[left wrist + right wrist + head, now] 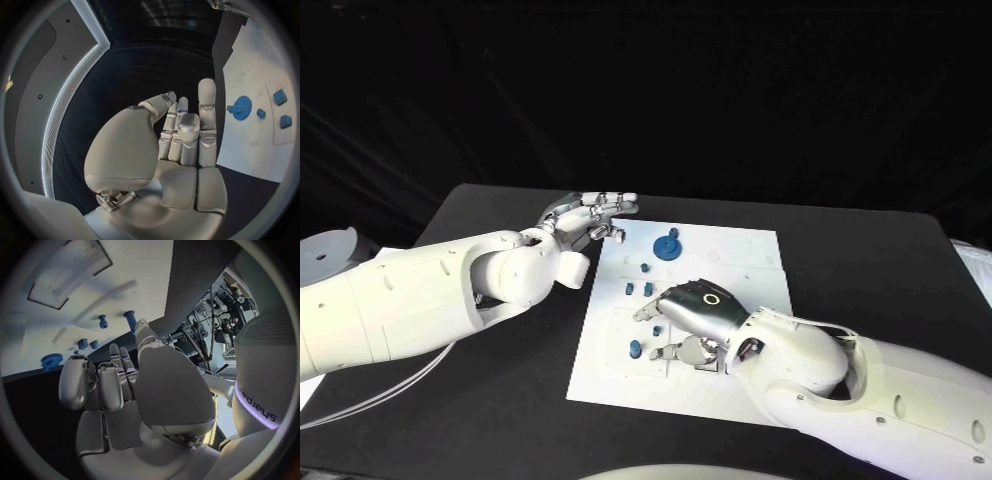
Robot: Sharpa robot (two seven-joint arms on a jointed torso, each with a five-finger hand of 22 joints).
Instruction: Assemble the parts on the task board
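Note:
The white task board (733, 260) lies in the middle of the black table. A blue gear (668, 246) sits near its far left corner, with small blue parts (638, 290) in a row below it and another blue part (635, 348) further forward. My left hand (597, 214) hovers off the board's far left corner, fingers stretched out and holding nothing; the left wrist view has that left hand (184, 130) beside the gear (240, 107). My right hand (694, 314) hangs over the board's middle with its fingers curled down. In the right wrist view the right hand (109, 382) holds nothing, and several small blue parts (130, 317) stand on the board (125, 270).
Black table (862, 260) surrounds the board on all sides, with open room to the right. A white cable (387, 395) runs along the table's front left. A recessed rectangle (69, 270) is cut into the board.

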